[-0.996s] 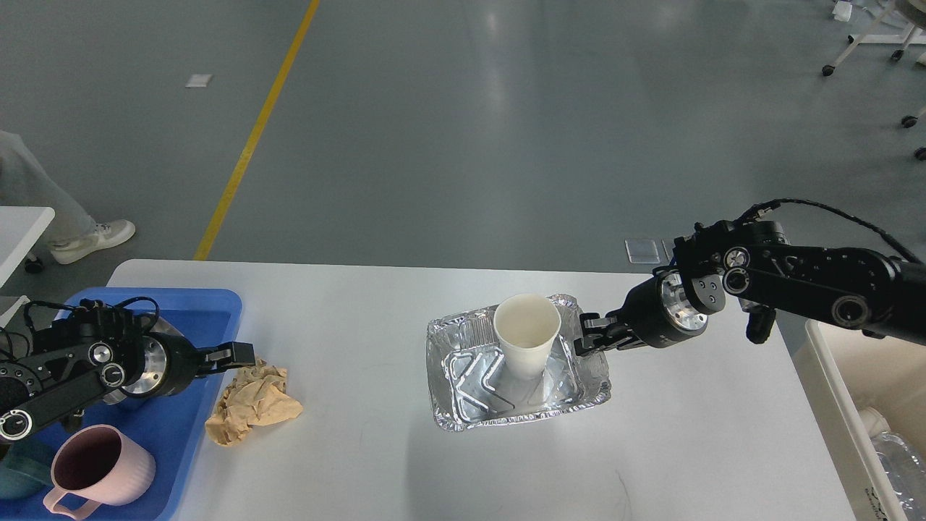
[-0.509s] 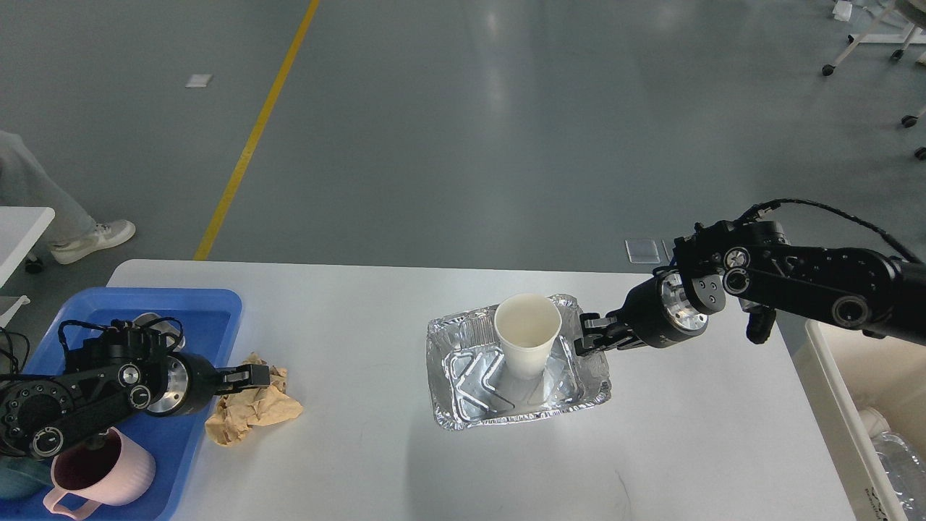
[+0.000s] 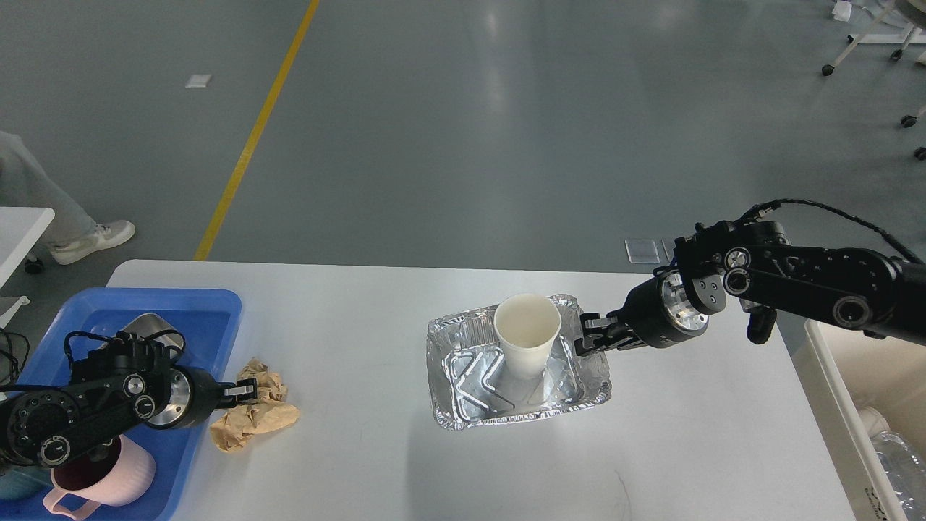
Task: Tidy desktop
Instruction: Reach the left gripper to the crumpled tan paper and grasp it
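Left gripper (image 3: 246,391) now lower, fingers closed on crumpled paper (image 3: 255,415), right gripper (image 3: 587,334) pinching foil tray (image 3: 463,376) (1 cup), white desktop (image 3: 347,463).

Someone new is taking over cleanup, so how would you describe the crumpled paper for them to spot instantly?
Start at the white desktop and go to its left side, by the blue tray. The crumpled paper lies just off the tray's right edge: the only tan, wrinkled wad there.

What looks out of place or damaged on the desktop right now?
Two things. A crumpled brown paper wad lies loose on the desktop beside the blue tray, with the left gripper at it. The foil container in the middle has a dented, wrinkled rim and a paper cup standing inside it, right gripper at its edge.
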Motion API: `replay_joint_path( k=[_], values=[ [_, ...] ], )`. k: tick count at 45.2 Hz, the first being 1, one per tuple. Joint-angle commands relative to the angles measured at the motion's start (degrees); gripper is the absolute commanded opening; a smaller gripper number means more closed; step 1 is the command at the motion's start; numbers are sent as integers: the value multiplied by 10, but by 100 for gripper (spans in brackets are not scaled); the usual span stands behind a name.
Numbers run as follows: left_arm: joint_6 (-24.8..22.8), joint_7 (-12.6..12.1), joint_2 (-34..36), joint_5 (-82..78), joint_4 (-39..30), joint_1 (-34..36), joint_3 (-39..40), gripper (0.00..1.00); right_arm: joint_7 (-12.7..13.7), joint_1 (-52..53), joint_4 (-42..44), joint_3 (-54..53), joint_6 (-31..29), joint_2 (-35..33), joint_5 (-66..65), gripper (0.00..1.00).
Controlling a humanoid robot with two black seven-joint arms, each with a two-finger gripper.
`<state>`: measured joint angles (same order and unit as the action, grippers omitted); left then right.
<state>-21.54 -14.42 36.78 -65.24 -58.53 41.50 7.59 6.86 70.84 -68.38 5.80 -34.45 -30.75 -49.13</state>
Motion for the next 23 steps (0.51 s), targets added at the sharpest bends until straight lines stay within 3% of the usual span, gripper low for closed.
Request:
replay_joint_path(
  k=[1, 11, 23],
  values=[
    [-17, -13, -7, 6, 0, 2, 6, 0, 0, 0, 1, 0, 0, 1, 0, 0],
    [-29, -11, -5, 12, -3, 12, 15, 0, 0, 0, 1, 0, 0, 0, 0, 0],
    [-178, -12, 58, 16, -22, 52, 148, 1, 0, 1, 1, -1, 0, -1, 0, 0]
  ],
)
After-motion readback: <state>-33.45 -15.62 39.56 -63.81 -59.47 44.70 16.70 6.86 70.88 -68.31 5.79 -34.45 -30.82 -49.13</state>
